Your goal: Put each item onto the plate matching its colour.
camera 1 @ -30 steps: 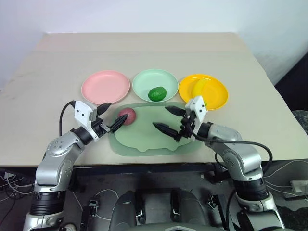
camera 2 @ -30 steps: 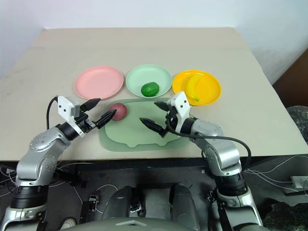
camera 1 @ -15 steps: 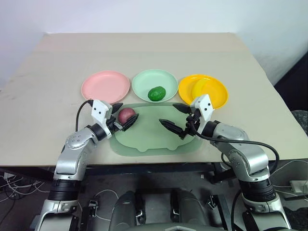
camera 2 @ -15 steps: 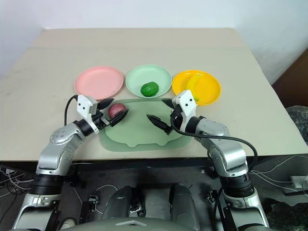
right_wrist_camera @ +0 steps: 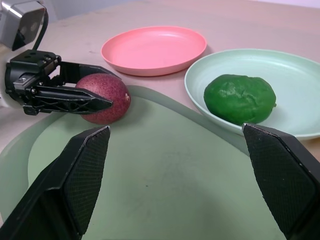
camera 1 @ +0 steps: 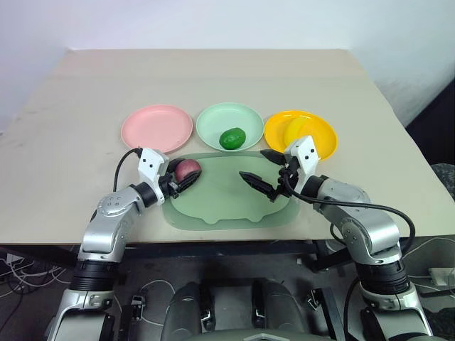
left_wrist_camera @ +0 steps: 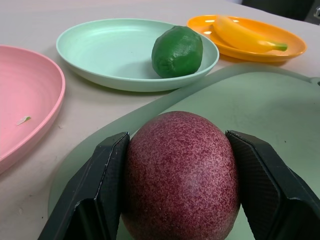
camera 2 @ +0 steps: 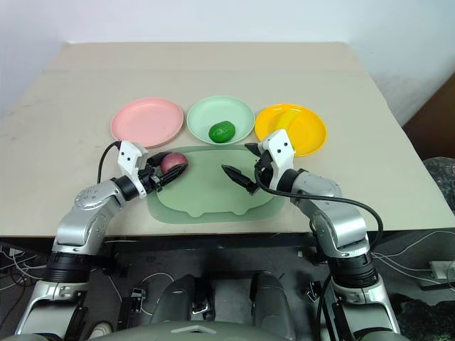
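a beige table (camera 1: 64,163) carries everything. near its front edge lies a large pale green tray (camera 1: 234,206), and behind the tray, toward the middle of the table, three round plates stand in a row: a pink plate (camera 1: 156,128) on the robot's left, a mint green plate (camera 1: 213,121) in the centre, a yellow plate (camera 1: 323,138) on the right. the right gripper (camera 1: 263,174) hovers over the tray's right half with its two black fingers spread wide and nothing between them. the left gripper (camera 1: 186,177) is at the tray's back left corner, its fingers pinching a dull reddish-pink ball (left_wrist_camera: 180,175) from both sides; the ball appears to rest on the tray. a yellow banana (left_wrist_camera: 240,35) lies on the yellow plate and a dark green oval (camera 1: 232,138) on the mint plate, so those two look sorted. the step in hand is the grasp of the last item. the next move likely calls for lifting the ball clear of the tray's rim, carrying it back and left to the pink plate just beyond, and releasing it low so it does not roll off.
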Tool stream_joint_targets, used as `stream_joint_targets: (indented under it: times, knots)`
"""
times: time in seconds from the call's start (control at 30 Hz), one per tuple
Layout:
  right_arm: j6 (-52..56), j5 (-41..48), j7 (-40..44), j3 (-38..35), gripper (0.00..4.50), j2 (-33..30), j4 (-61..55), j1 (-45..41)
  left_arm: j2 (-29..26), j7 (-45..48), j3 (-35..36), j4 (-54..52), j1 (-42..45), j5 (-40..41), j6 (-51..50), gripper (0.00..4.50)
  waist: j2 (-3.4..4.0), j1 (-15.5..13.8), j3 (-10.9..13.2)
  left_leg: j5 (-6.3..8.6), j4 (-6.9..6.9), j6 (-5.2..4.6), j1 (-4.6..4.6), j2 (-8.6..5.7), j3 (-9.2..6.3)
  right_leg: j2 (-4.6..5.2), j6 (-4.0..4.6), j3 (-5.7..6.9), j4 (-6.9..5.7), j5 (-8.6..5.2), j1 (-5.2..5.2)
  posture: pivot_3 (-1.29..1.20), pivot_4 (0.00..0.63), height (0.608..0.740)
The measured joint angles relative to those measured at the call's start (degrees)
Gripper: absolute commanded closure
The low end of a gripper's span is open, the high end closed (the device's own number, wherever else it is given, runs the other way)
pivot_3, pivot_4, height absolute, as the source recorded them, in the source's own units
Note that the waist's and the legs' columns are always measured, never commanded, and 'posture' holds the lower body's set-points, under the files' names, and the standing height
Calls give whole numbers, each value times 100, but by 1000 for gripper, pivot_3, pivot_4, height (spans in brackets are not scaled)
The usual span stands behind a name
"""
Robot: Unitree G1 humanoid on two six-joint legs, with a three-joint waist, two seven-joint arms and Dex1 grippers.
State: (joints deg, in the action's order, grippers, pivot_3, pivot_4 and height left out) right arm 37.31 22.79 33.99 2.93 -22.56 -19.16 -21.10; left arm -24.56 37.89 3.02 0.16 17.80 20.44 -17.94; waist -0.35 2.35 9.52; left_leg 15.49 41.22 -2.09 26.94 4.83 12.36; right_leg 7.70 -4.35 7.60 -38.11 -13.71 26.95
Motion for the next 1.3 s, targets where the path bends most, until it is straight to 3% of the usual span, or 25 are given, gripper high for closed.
stream_joint_targets:
  times: [0.33,0.53,0.9,0.93,1.03,1.3]
  knots:
    - [-2,4,5,13,0,22,44,-12,73,-1497,942,-24,700,-23,-69,1760,-3,-26,0,2,0,-4,-30,-1,-7,1,-1,5,3,0,-37,0,150,695]
    - [-14,-4,11,104,0,111,242,-162,102,-2412,1026,733,1464,-317,-538,1760,-4,-26,0,3,0,-5,-42,-3,-6,1,-1,6,4,0,-49,0,150,695]
    - [-50,-32,4,111,0,146,484,-378,228,-2524,861,1653,1675,-548,-767,1760,-5,-8,0,3,-1,-4,-41,-3,-5,0,-2,8,2,-1,-47,0,150,695]
    - [-51,-40,3,111,0,145,484,-379,228,-2505,860,1653,1673,-549,-783,1044,-5,-7,0,3,-1,-4,-42,-3,-5,1,-2,7,2,-1,-48,0,150,695]
    - [-50,-65,2,113,0,142,484,-378,219,-2432,850,1638,1601,-600,-793,139,-5,1,0,3,-2,-4,-41,-3,-4,1,-2,7,3,-1,-47,0,150,695]
    - [-55,-67,-8,107,0,119,460,-284,208,-2135,904,787,1255,-516,-725,59,-6,-6,0,4,-2,-2,-41,-2,-5,3,-1,7,3,-1,-46,0,150,695]
